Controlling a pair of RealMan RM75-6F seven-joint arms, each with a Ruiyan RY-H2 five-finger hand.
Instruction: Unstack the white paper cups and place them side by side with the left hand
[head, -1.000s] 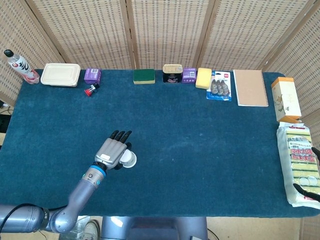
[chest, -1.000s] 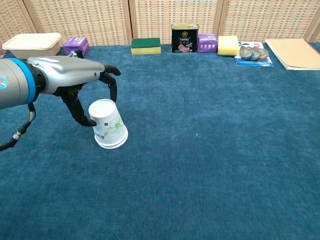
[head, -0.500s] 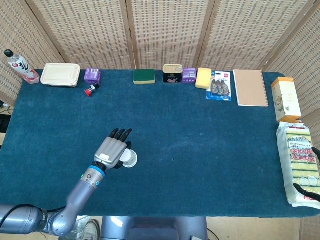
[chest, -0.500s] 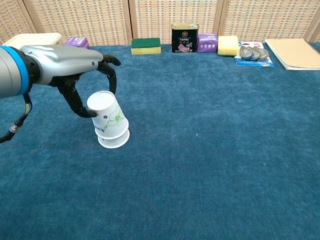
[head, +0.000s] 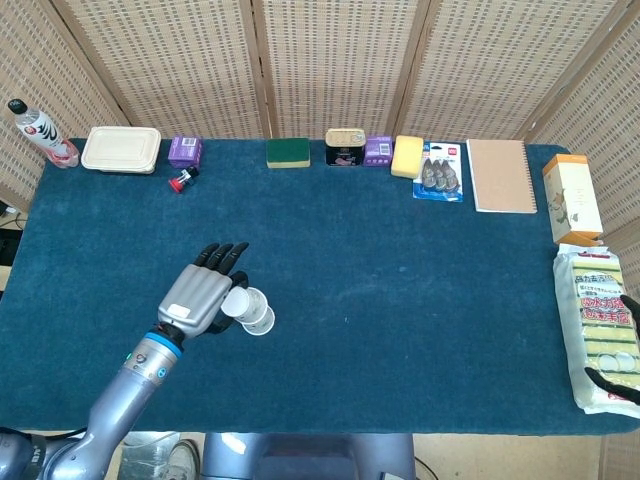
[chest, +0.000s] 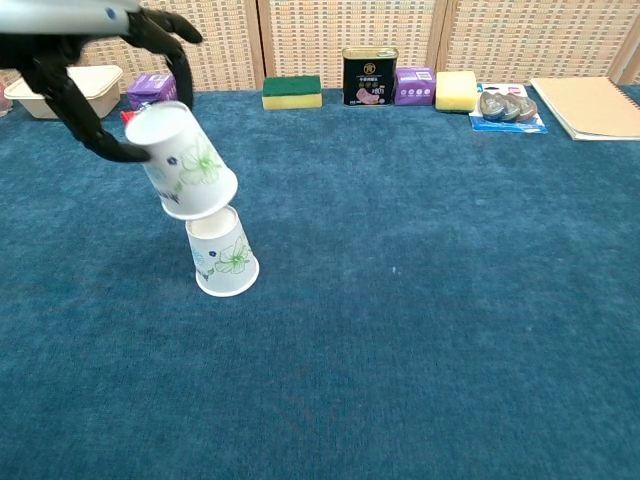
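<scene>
Two white paper cups with a green flower print are in view, both upside down. One cup (chest: 224, 257) (head: 260, 320) stands on the blue table cloth. My left hand (chest: 95, 60) (head: 196, 297) holds the other cup (chest: 182, 162) (head: 236, 303) tilted in the air, just above and to the left of the standing one, with the fingers wrapped around its base. The two cups are apart, the held cup's rim nearly touching the standing cup's base in the chest view. My right hand is partly seen at the right edge of the head view.
Along the far edge stand a bottle (head: 38, 132), a lunch box (head: 122, 149), purple boxes (head: 185, 151), a green sponge (head: 288, 152), a tin (head: 344, 147), a yellow sponge (head: 407, 156) and a notebook (head: 501, 175). Packets (head: 600, 328) lie at the right edge.
My left hand has lifted the upper cup up and to the left, off the lower cup. The lower cup stays on the cloth.
</scene>
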